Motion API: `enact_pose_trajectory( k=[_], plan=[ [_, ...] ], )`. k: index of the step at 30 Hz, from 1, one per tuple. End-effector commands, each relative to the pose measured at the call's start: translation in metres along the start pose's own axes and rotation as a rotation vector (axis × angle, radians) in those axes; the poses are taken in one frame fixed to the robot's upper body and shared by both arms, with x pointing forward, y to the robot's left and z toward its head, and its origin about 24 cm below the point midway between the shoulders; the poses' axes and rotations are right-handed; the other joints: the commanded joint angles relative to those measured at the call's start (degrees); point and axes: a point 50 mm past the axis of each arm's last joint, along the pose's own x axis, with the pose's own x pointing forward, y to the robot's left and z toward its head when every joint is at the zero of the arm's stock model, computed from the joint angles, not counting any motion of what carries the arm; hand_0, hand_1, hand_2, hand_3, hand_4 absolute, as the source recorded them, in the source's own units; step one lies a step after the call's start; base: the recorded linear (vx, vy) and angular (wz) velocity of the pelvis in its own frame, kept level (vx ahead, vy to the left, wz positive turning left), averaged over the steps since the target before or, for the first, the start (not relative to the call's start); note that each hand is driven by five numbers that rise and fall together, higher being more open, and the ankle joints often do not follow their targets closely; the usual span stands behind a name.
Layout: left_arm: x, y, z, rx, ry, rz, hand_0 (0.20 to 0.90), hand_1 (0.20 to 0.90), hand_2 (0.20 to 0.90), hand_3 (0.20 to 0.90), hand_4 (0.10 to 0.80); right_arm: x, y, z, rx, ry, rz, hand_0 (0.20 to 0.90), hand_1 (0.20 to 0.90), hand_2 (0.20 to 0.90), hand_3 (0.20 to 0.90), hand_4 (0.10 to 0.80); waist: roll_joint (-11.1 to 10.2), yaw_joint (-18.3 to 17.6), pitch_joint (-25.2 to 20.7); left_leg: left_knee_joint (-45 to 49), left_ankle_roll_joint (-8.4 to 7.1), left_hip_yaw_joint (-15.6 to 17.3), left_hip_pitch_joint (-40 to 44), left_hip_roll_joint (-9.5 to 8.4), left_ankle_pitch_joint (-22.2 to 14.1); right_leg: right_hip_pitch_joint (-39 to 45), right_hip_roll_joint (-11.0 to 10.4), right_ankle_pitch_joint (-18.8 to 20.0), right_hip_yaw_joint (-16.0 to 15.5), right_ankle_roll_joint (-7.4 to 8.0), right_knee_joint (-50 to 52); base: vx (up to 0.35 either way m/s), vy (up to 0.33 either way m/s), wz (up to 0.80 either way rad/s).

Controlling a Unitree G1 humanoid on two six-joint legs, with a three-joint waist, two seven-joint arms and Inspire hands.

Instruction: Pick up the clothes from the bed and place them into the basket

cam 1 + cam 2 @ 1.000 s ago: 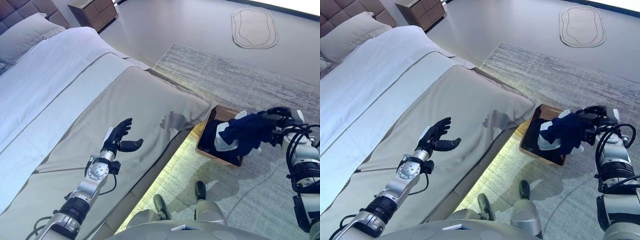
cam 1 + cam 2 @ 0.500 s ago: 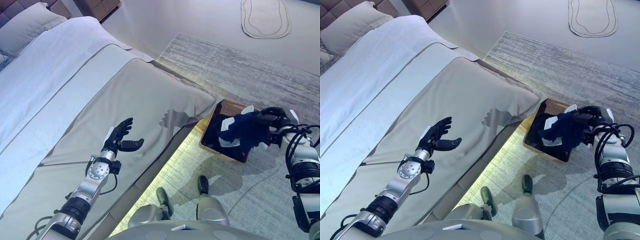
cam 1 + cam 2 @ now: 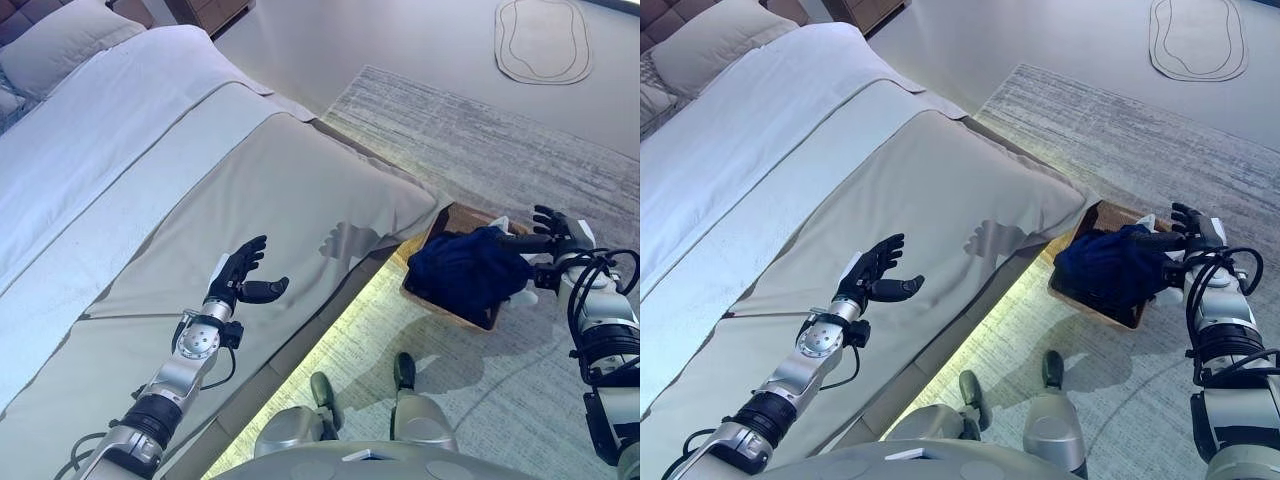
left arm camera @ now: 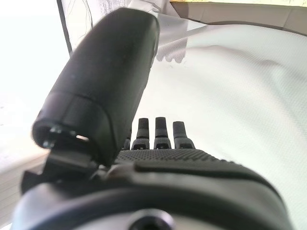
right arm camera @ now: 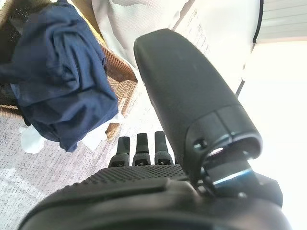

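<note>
Draping over brown wicker basket [image 3: 478, 318] rim is seen for dark navy garment [image 3: 462, 270] | right hand [image 3: 553, 229] spread, nothing gripped, beside basket | left hand [image 3: 237, 272] relaxed above grey bed cover [image 3: 250, 190] | risk: overhanging cloth may slip onto rug

Text on bed [image 3: 250, 170]: none readable
Text on basket [image 3: 470, 316]: none readable
Text on navy garment [image 3: 465, 268]: none readable
Text on rug [image 3: 500, 140]: none readable
</note>
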Motion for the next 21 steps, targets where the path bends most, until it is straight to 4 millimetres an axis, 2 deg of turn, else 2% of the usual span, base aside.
enact_pose_trajectory(
  k=[1, 7, 12, 16, 19, 20, 21],
  plan=[
    [0.006, 0.012, 0.037, 0.041, -0.205, 0.033, 0.900, 0.900, 0.900, 0.900, 0.800, 0.002, -0.002, 0.030, -0.039, -0.133, -0.047, 0.900, 0.900, 0.900, 0.900, 0.800, -4.9, 0.3, -4.6, 3.4, -2.44, -3.9, -1.3, 0.08, -4.7, 1.8, -0.3, -4.8, -1.9, 0.60, 2.1, 0.000, 0.000, 0.00],
    [0.004, 0.011, 0.032, 0.037, -0.185, 0.040, 0.900, 0.900, 0.900, 0.900, 0.800, 0.001, -0.002, 0.024, 0.003, -0.118, -0.033, 0.900, 0.900, 0.900, 0.900, 0.800, -5.4, 0.5, -5.7, 2.9, -2.41, -3.9, -0.4, 0.20, -4.7, 2.6, -0.2, -4.8, -2.2, 0.65, 1.8, 0.006, 0.003, 0.00],
    [0.002, 0.010, 0.019, 0.032, -0.132, 0.044, 0.900, 0.900, 0.900, 0.900, 0.800, -0.002, 0.014, 0.007, 0.028, -0.112, 0.001, 0.900, 0.900, 0.900, 0.900, 0.800, -6.4, 1.1, -7.5, 2.5, -2.25, -4.4, 0.3, 0.30, -4.8, 3.6, 0.0, -5.1, -2.7, 0.60, 1.9, 0.034, 0.013, 0.02],
    [-0.003, 0.007, 0.003, 0.031, -0.066, 0.052, 0.900, 0.900, 0.900, 0.900, 0.800, -0.016, 0.058, -0.014, 0.042, -0.129, 0.097, 0.900, 0.900, 0.900, 0.900, 0.800, -7.4, 1.7, -8.6, 2.7, -1.91, -5.4, 1.0, 0.48, -4.8, 4.4, 0.3, -5.8, -2.8, 0.47, 2.8, 0.027, 0.021, 0.10],
    [-0.006, 0.001, -0.007, 0.029, -0.028, 0.052, 0.900, 0.900, 0.900, 0.900, 0.800, -0.030, 0.087, -0.029, 0.087, -0.130, 0.174, 0.900, 0.900, 0.900, 0.900, 0.800, -7.5, 2.0, -9.0, 3.4, -1.84, -6.0, 0.9, 0.48, -5.0, 4.8, 0.2, -6.2, -3.2, 0.35, 3.3, 0.007, 0.041, 0.10],
    [-0.007, 0.001, -0.008, 0.024, -0.023, 0.055, 0.900, 0.900, 0.900, 0.900, 0.800, -0.031, 0.089, -0.030, 0.092, -0.128, 0.183, 0.900, 0.900, 0.900, 0.900, 0.800, -7.5, 2.1, -9.0, 3.4, -1.85, -6.1, 0.9, 0.46, -5.0, 4.9, 0.2, -6.3, -3.2, 0.34, 3.4, 0.006, 0.060, 0.08],
    [-0.008, -0.001, -0.013, 0.012, -0.004, 0.061, 0.900, 0.900, 0.900, 0.900, 0.800, -0.038, 0.104, -0.038, 0.101, -0.122, 0.223, 0.900, 0.900, 0.900, 0.900, 0.800, -7.4, 2.3, -9.2, 3.5, -1.84, -6.5, 1.0, 0.31, -5.1, 5.1, 0.1, -6.5, -3.5, 0.32, 3.5, 0.009, 0.066, 0.06]
  ],
)
